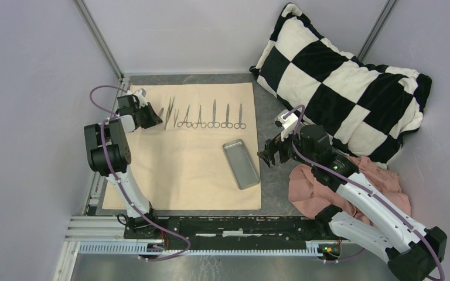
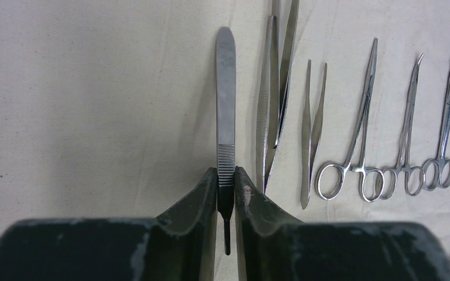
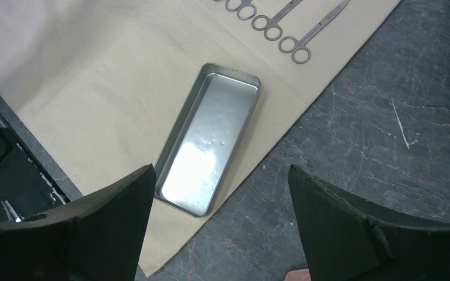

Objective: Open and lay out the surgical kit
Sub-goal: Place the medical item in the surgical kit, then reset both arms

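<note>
On beige wrap, instruments, grey tray

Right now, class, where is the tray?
Top view: the tray lies on the cloth's right edge, below the instrument row, just left of the right gripper.

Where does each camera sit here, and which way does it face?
Top camera: above and behind the arms, looking down on the table; left arm and right arm both show.
Left wrist: looks down on the cloth and instruments; left gripper flanks a flat handle.
Right wrist: looks down on the tray; right gripper open.
Shared: top and right wrist both show the tray.
</note>
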Controlling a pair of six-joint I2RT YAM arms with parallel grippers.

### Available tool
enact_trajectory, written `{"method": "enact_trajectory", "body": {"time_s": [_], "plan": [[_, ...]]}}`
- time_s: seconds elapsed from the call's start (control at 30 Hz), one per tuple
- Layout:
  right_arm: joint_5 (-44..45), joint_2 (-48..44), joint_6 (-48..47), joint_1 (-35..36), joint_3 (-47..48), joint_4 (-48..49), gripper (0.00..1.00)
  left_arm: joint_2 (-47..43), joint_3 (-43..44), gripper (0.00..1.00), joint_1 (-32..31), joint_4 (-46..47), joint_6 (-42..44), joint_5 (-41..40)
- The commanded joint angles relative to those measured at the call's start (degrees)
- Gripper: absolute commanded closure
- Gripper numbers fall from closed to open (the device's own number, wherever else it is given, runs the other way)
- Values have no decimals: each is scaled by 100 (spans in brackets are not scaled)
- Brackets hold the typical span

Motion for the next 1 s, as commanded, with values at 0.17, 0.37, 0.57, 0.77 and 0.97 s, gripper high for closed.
{"method": "enact_trajectory", "body": {"time_s": [0.17, 0.37, 0.57, 0.77, 0.97], "plan": [[18, -113, -86, 3, 163, 107, 10, 93, 281, 72, 29, -436, 452, -302], [-16, -107, -81, -1, 158, 113, 10, -79, 247, 67, 24, -483, 499, -522], [57, -142, -86, 6, 108, 98, 10, -414, 87, 64, 14, -322, 429, -512], [425, -58, -84, 4, 176, -84, 9, -1708, -576, 57, -24, 393, 62, -227], [1557, -252, -112, -1, 300, -511, 5, -3676, -1305, 47, -594, 800, -150, 44]]}}
